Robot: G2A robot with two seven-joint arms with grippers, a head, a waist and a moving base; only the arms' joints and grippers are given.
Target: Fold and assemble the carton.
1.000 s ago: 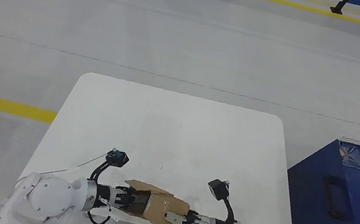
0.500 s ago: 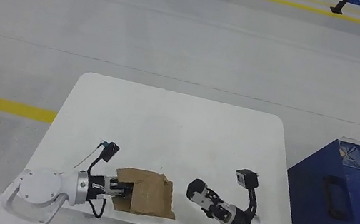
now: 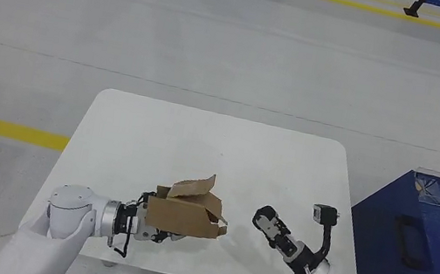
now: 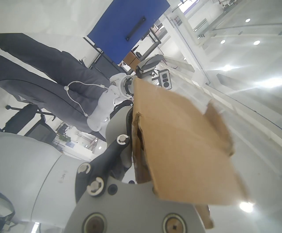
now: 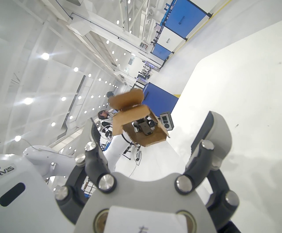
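carton (image 3: 184, 213) — opened into a tube, flaps (image 3: 194, 188) not yet closed — is clamped in the left fingers (image 4: 119, 125); right fingers (image 5: 218, 132) are held apart, empty.

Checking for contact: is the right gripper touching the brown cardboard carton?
Apart. The top view shows bare white table between the right gripper and the brown cardboard carton.

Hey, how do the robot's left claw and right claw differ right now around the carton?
The left claw is shut on a wall of the carton; the right claw is open and holds nothing. The left claw touches the carton, while the right claw sits apart from it, facing its open end. Both are over the near part of the white table.
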